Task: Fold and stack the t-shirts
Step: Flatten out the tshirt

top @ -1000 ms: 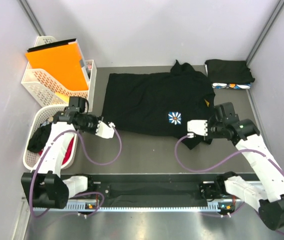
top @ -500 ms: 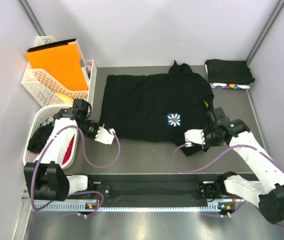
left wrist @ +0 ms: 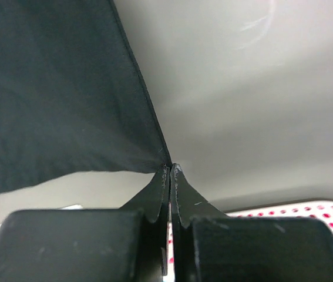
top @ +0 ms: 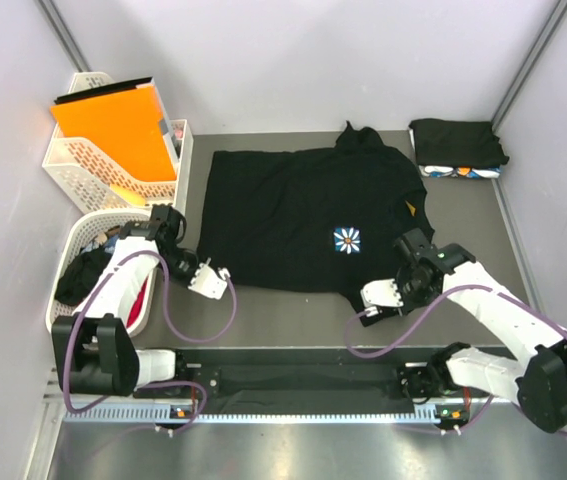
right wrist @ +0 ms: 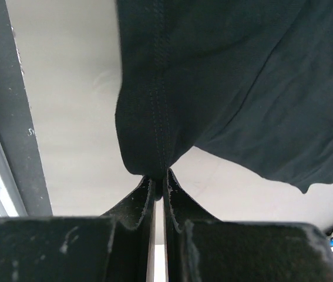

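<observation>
Black t-shirt [top: 293, 205] lies spread flat mid-table [top: 283, 315]. My left fingers [left wrist: 157, 194] are pinched tight on its 8 o'clock corner, and my right fingers [right wrist: 138, 202] are clamped on its 5 o'clock hem. Folded shirts [top: 458, 145] sit at 1 o'clock.

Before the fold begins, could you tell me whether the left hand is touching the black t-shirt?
Touching. The left wrist view shows the left hand pinching a corner of the black t-shirt, jaws shut.

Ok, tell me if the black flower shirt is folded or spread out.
Spread out. The black shirt lies open and mostly flat on the table, flower print up; the left gripper and right gripper pinch its near edge.
</observation>
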Robot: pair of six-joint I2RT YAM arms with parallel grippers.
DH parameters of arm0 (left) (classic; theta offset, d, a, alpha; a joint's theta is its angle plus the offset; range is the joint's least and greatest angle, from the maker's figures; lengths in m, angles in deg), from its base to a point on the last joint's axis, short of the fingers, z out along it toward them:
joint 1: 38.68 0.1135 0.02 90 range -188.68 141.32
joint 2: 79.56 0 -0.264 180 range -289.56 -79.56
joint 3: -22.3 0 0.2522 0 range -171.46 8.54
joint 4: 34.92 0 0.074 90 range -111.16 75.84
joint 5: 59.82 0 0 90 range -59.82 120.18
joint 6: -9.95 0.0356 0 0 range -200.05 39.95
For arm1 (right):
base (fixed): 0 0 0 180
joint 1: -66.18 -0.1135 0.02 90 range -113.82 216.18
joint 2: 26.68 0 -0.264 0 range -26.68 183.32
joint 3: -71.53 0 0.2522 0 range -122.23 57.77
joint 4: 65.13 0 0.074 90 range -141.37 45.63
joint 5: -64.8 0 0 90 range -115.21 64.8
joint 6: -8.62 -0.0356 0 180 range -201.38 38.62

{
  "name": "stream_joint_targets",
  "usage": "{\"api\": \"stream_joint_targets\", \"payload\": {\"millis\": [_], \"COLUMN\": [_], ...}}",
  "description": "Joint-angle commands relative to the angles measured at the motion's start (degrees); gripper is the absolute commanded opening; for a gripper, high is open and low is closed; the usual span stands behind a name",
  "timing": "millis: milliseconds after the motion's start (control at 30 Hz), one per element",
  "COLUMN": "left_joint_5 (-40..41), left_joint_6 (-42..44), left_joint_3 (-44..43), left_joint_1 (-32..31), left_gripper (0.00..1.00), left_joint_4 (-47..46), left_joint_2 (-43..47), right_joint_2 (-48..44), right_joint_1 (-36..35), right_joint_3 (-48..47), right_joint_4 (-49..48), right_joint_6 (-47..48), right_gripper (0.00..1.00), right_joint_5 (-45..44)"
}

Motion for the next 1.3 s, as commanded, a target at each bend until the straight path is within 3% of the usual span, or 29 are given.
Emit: {"api": "stream_joint_targets", "payload": {"millis": [0,400,1000,1033,1100,1133,1200,1267], "left_joint_5": [0.5,2.1,3.8,3.6,3.9,4.1,4.6,4.2], "left_joint_6": [8.8,12.4,16.7,16.4,15.7,15.4,14.3,13.1], "left_joint_3": [2.2,3.1,5.7,6.1,6.2,5.9,4.8,2.3], "left_joint_1": [0.5,0.5,0.5,0.5,0.5,0.5,0.5,0.5], "left_gripper": [0.0,0.0,0.0,0.01,0.09,0.13,0.16,0.32], "left_joint_4": [3.0,5.5,8.8,7.7,6.7,6.3,5.9,5.9], "left_joint_2": [-0.3,-1.5,0.2,0.6,0.9,1.2,1.4,1.7], "right_joint_2": [1.5,2.0,1.3,1.4,1.7,1.7,1.0,0.0], "right_joint_1": [-1.4,-3.2,-7.6,-7.9,-7.9,-8.0,-8.0,-7.9], "right_joint_3": [0.0,0.3,3.2,3.1,2.1,1.7,0.1,-1.0], "right_joint_4": [-1.0,2.5,4.7,4.6,5.2,5.4,6.0,6.2], "right_joint_6": [2.0,7.3,6.6,5.7,5.3,4.9,4.7,4.5], "right_gripper": [0.0,0.0,0.0,0.08,0.38,0.64,0.75,0.86], "right_joint_5": [0.0,-0.1,1.2,0.9,0.9,1.1,1.6,2.8]}}
